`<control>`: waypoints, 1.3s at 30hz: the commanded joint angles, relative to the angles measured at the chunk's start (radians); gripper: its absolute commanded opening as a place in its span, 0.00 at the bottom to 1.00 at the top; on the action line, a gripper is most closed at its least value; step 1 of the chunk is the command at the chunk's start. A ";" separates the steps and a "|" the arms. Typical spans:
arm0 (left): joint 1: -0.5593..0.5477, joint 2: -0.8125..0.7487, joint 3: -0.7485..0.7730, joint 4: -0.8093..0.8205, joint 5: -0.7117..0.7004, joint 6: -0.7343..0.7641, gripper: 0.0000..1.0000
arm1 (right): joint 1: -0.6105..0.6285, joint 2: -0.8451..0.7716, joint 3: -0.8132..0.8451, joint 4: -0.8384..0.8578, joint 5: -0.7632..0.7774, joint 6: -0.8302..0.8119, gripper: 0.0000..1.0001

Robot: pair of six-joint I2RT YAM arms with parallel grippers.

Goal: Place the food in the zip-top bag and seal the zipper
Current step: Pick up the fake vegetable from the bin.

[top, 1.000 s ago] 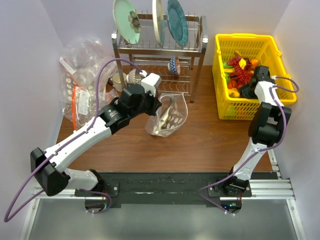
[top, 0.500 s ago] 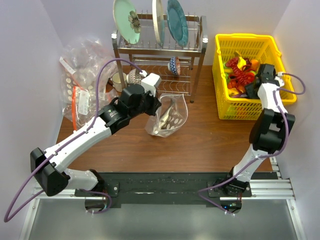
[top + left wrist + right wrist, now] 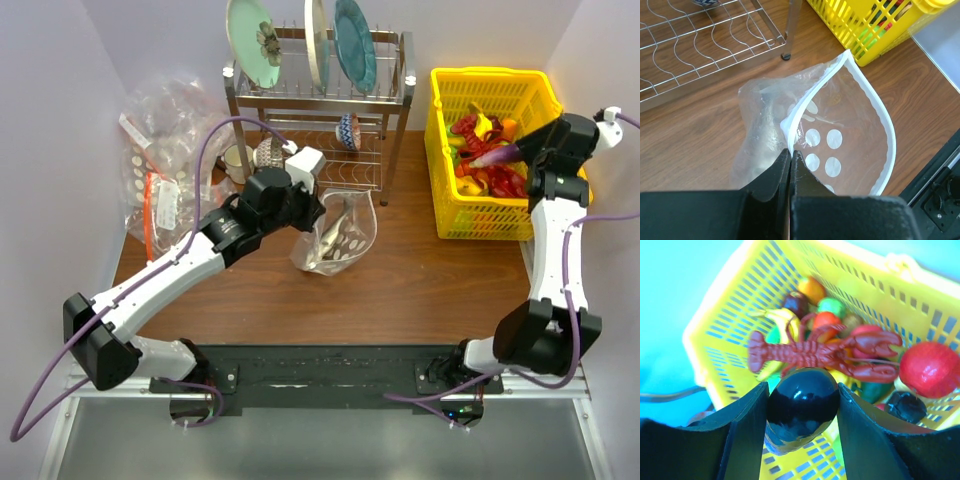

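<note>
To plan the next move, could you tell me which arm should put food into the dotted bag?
Right. The right gripper holds a purple toy above the yellow basket; the left gripper pinches the rim of the zip-top bag, holding it open.

We see a brown wooden surface [image 3: 420, 280]. A yellow basket [image 3: 470, 222] stands on it at the far right and a metal dish rack [image 3: 320, 98] at the far middle. A heap of clear bags [image 3: 165, 140] lies far left. The dotted zip-top bag [image 3: 342, 240] rests just in front of the rack.
</note>
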 commanded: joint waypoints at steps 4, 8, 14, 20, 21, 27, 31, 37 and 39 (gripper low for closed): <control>0.002 0.009 0.082 0.016 0.018 0.038 0.00 | -0.004 -0.199 -0.110 0.185 -0.138 -0.034 0.48; 0.002 0.017 0.095 0.014 0.018 0.055 0.00 | -0.003 -0.262 -0.122 0.183 -0.267 0.025 0.47; 0.003 0.020 0.098 0.008 0.008 0.061 0.00 | 0.014 -0.316 -0.197 0.219 -0.532 0.115 0.47; 0.002 0.042 0.119 0.002 0.025 0.064 0.00 | 0.178 -0.372 -0.231 0.262 -0.600 0.043 0.47; 0.003 0.045 0.130 -0.001 0.025 0.064 0.00 | 0.229 -0.377 -0.233 0.256 -0.614 0.033 0.47; 0.003 0.062 0.151 -0.009 0.046 0.059 0.00 | 0.351 -0.443 -0.295 0.289 -0.666 0.019 0.47; 0.002 0.071 0.161 -0.005 0.055 0.055 0.00 | 0.416 -0.474 -0.360 0.302 -0.683 -0.044 0.47; 0.003 0.082 0.181 0.004 0.078 0.042 0.00 | 0.514 -0.481 -0.438 0.302 -0.640 -0.079 0.46; 0.002 0.086 0.188 0.002 0.087 0.039 0.00 | 0.557 -0.463 -0.441 0.286 -0.605 -0.093 0.45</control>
